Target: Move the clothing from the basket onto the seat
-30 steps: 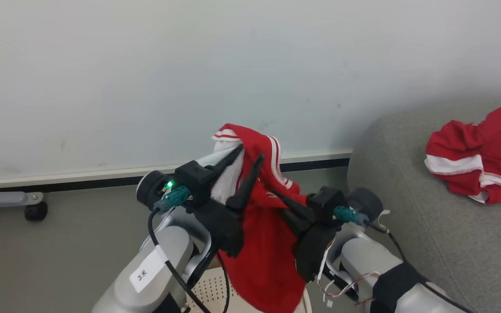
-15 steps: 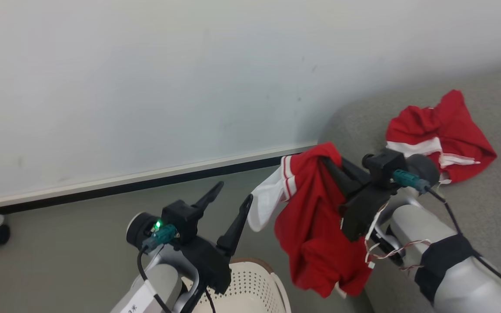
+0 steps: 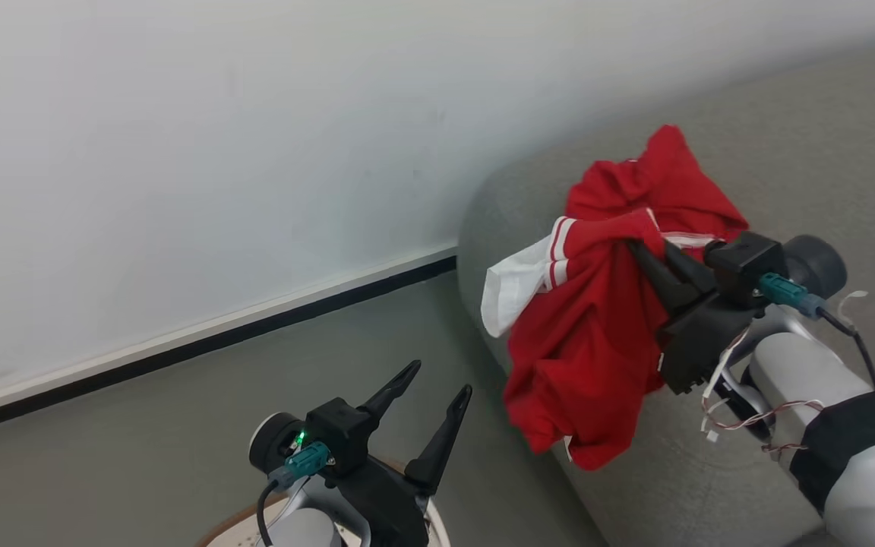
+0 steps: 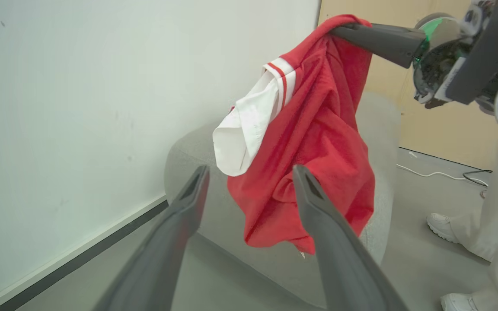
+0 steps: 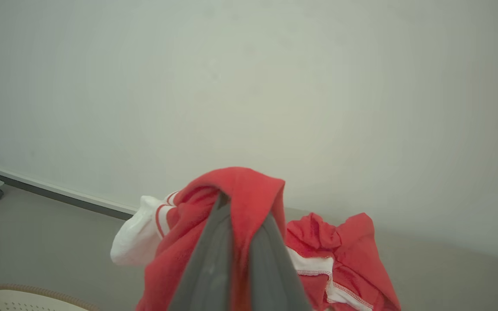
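**Left claw lets go; right claw alone carries the garment to the seat**

A second ago both of my claws were in the same red garment [image 3: 589, 334] above the basket [image 5: 11, 302]. Since then the left claw [image 3: 442, 377] has let go. It now stands wide open and empty, low over the basket rim, with its fingers pointing toward the seat [image 3: 787, 152].

The right claw [image 3: 639, 249] is clamped shut on a fold near the garment's top. It has swung the garment across while my head camera turned to follow. The cloth now hangs free from those closed fingers at the seat's rounded end nearest the basket. Its white-trimmed sleeve sticks out toward the wall, and its lower part dangles down the seat's side, not over the top.

The other red garment [image 3: 658, 182] already lies crumpled on the seat, close to the wall-side edge and just behind the right claw.

I judge the handover done and this last piece most of the way there. If I opened the right claw here, the bulk could slide off the end to the floor. I would carry it further in over the cushion first.
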